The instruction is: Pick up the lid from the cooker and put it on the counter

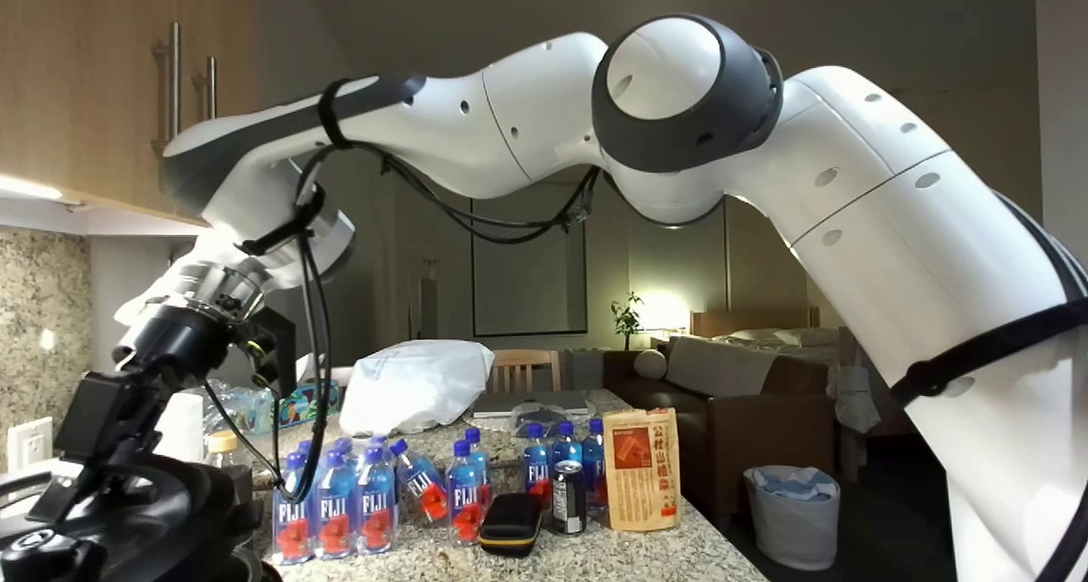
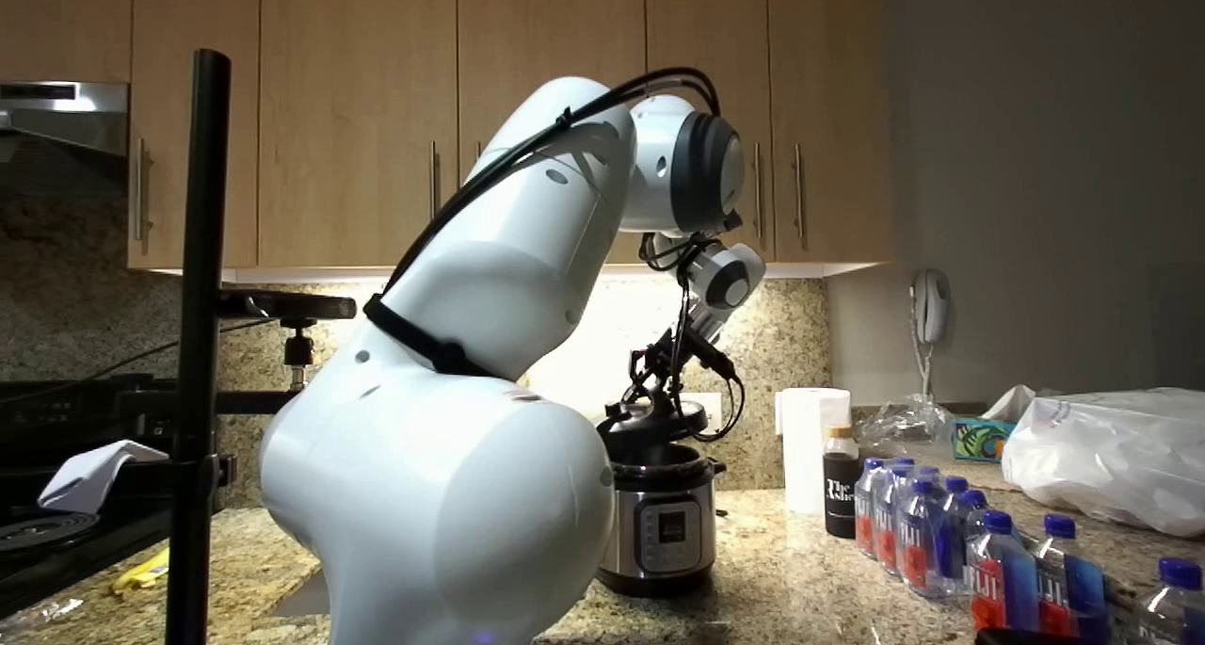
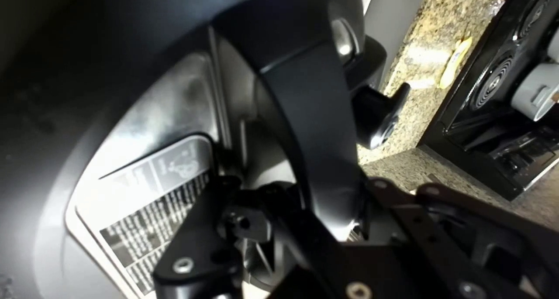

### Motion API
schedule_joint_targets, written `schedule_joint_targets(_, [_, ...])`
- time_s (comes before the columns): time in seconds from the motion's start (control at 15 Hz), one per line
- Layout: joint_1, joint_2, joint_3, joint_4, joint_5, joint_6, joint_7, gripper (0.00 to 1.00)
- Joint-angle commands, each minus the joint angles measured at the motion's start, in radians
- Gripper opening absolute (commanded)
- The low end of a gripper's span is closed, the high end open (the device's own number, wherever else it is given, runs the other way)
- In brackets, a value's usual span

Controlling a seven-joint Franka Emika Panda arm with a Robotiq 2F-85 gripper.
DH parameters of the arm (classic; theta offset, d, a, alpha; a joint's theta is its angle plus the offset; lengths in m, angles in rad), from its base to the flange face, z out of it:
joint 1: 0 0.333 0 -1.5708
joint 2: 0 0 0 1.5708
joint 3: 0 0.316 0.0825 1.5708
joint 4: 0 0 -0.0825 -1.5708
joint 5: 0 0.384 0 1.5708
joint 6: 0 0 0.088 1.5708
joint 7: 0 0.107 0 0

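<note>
The glossy black domed lid (image 2: 640,430) is tilted just above the cooker (image 2: 670,537), whose dark rim shows beneath it in an exterior view. My gripper (image 2: 661,402) is at the top of the lid, shut on its raised handle. In an exterior view the lid (image 1: 161,514) fills the lower left corner, with the gripper (image 1: 61,493) reaching down onto it. In the wrist view the lid (image 3: 314,111) is close, and its handle lies between the fingers of the gripper (image 3: 325,187). The fingertips are partly hidden. The speckled counter (image 2: 772,579) lies around the cooker.
Water bottles (image 2: 927,532), a dark sauce bottle (image 2: 841,485) and a paper towel roll (image 2: 814,447) stand beside the cooker. A black case (image 1: 510,524), a can (image 1: 568,497) and a paper snack bag (image 1: 643,471) are further along. Wall cabinets (image 2: 555,184) hang above. A stove (image 3: 493,89) borders the counter.
</note>
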Motion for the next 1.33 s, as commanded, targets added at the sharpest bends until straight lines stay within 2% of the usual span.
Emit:
schedule_joint_targets(0.0, [-0.045,-0.022,0.021,-0.008,0.1,-0.021,-0.059,0.02])
schedule_joint_targets(0.53, [-0.087,-0.095,-0.026,-0.116,0.279,0.053,-0.054,0.03])
schedule_joint_targets(0.87, [-0.088,-0.18,-0.082,-0.222,0.286,0.136,-0.049,0.02])
schedule_joint_targets(0.93, [-0.067,-0.077,-0.084,-0.122,0.25,0.094,-0.031,0.02])
schedule_joint_targets(1.27, [-0.062,-0.056,-0.09,-0.131,0.243,0.099,-0.029,0.04])
